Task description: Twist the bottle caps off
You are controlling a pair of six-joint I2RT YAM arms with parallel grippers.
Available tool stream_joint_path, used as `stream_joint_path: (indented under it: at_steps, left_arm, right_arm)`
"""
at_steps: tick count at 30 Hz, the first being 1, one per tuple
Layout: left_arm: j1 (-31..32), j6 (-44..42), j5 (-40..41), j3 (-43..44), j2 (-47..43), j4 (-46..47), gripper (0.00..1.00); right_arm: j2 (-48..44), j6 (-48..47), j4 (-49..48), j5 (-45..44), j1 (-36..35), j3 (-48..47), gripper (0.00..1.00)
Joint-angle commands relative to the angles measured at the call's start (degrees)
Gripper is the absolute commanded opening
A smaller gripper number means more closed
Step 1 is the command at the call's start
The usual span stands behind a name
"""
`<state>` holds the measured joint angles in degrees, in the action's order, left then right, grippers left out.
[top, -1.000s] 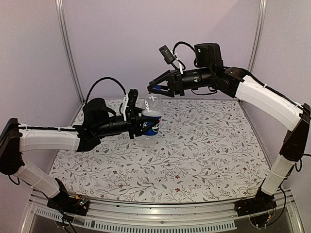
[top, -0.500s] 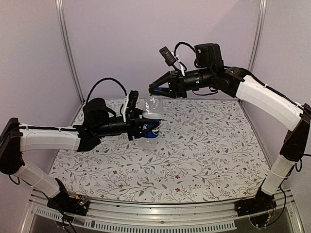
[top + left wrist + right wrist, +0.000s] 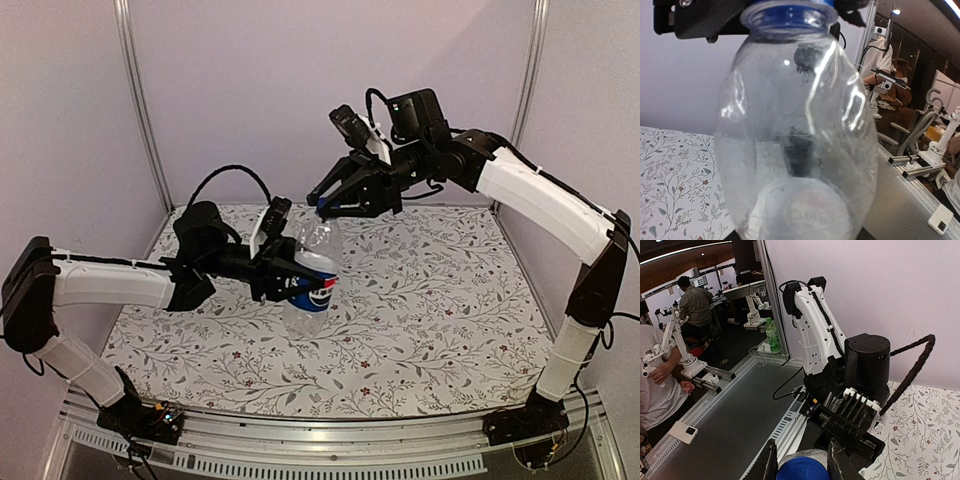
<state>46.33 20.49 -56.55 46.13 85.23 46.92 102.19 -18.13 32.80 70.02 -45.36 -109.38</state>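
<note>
Your right gripper [image 3: 322,203] pinches the blue cap [image 3: 802,470], and your left gripper [image 3: 285,278] clamps the bottle [image 3: 795,125]. If that clamp is weak, the bottle spins along.

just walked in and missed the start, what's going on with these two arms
The left end effector grips the Pepsi bottle around its labelled middle, above the table. The right end effector is shut on the blue cap at the bottle's top, one finger on either side. The cap looks to be on the neck, so it is not yet unscrewed.

top: high rear, wide | wrists: close, left level, right nearly level | shared: bottle [image 3: 312,280]
</note>
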Motion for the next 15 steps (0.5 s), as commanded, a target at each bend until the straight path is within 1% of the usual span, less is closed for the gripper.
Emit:
stream_joint_path:
  at_steps: [1,2,3,5,6,7,8,9,11,15]
  left_arm:
    - [1.00,-0.37,-7.78,1.42,0.09,3.73,0.39]
    - [0.99,-1.24,-6.96,1.53,-0.16,2.58,0.38]
    - [0.97,-2.26,-5.49,1.64,-0.42,1.13,0.38]
    - [0.96,-5.00,-2.50,1.89,-1.01,-1.73,0.37]
    - [0.96,-6.08,-0.33,1.98,-1.36,-3.38,0.37]
    - [0.96,-7.32,2.20,2.14,-1.72,-5.09,0.37]
    - [1.03,-8.54,5.22,2.39,-2.14,-7.12,0.37]
    - [1.09,-9.74,8.31,2.82,-2.51,-9.40,0.38]
    - [1.13,-11.14,15.57,3.69,-2.98,-13.36,0.39]
    - [1.84,-12.32,29.23,4.77,-3.76,-18.18,0.39]
  right_arm:
    - [1.61,-2.08,0.96,4.03,-0.26,-1.80,0.14]
    - [1.32,-1.81,0.98,2.97,-0.25,-1.80,0.17]
    - [1.05,-1.55,0.96,1.52,-0.20,-1.72,0.24]
    - [0.17,-0.19,0.84,-2.45,-0.21,-1.71,0.39]
    - [-0.22,0.57,0.43,-5.37,-0.18,-1.63,0.49]
    - [-0.80,3.14,-0.96,-8.39,-0.20,-1.36,0.56]
    - [-1.30,4.91,-2.02,-11.22,-0.17,-1.16,0.66]
    - [-2.10,7.33,-3.21,-13.39,-0.19,-0.85,0.73]
    - [-3.32,12.09,-6.16,-17.06,-0.17,0.33,0.79]
    - [-5.89,20.25,-10.75,-26.58,-0.22,2.46,0.86]
